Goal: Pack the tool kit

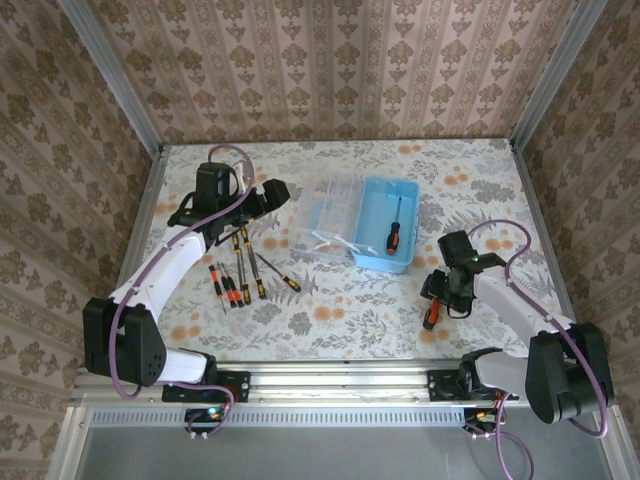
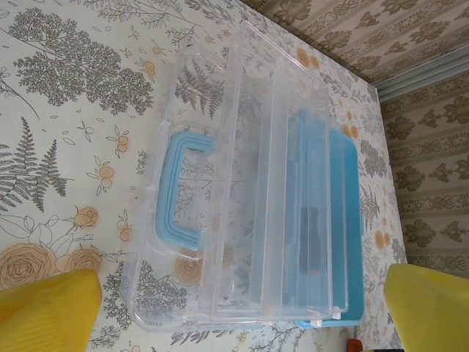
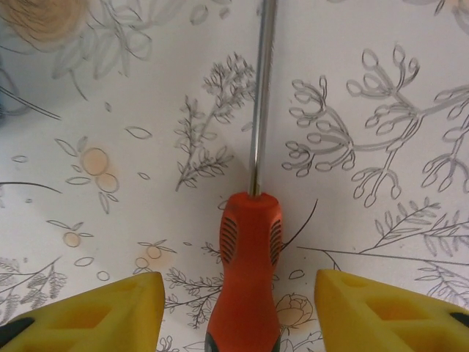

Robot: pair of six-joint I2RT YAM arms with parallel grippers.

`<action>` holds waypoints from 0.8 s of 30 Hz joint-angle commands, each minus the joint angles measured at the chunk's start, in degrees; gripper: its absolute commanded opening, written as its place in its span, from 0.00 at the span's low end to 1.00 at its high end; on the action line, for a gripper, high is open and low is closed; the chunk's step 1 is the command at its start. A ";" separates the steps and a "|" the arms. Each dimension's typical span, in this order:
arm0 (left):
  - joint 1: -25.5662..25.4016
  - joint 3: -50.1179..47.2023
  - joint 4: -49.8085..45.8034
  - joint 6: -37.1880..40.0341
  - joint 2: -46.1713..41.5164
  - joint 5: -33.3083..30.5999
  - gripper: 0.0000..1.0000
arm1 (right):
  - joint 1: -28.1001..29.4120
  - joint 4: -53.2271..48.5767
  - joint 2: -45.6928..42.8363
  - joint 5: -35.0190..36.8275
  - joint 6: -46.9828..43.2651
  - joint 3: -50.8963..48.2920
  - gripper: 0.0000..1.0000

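The light-blue case point(image 1: 380, 225) lies open mid-table with its clear lid point(image 1: 325, 218) folded out to the left, and one screwdriver point(image 1: 394, 232) lies inside it. In the left wrist view the lid point(image 2: 220, 205) and its blue handle point(image 2: 174, 192) sit straight ahead of my open left gripper point(image 2: 242, 308). That left gripper point(image 1: 262, 200) hovers just left of the lid. Several screwdrivers point(image 1: 238, 270) lie in a row below it. My right gripper point(image 1: 443, 295) is open, straddling an orange-handled screwdriver point(image 3: 248, 271) on the table, its yellow fingers point(image 3: 102, 315) apart from the handle.
A patterned wall surrounds the table on three sides. A metal rail point(image 1: 330, 380) runs along the near edge between the arm bases. Bare floral tabletop point(image 1: 330, 310) lies between the loose screwdrivers and the right arm.
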 commanded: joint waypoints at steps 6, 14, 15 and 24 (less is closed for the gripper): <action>0.36 1.68 -0.16 -0.72 -1.41 0.82 1.00 | -0.16 5.12 2.47 -3.75 2.10 -3.62 0.43; 0.37 1.50 0.00 -0.90 -0.87 1.04 1.00 | -0.03 5.58 5.20 -4.79 1.01 -1.49 0.20; 0.36 1.47 0.01 -0.83 -0.96 0.78 1.00 | -0.05 5.52 5.23 -4.53 0.79 -1.06 0.19; 0.45 1.46 -0.39 -0.29 -1.33 -0.01 1.00 | -0.09 2.78 3.20 -1.00 -1.28 3.77 0.15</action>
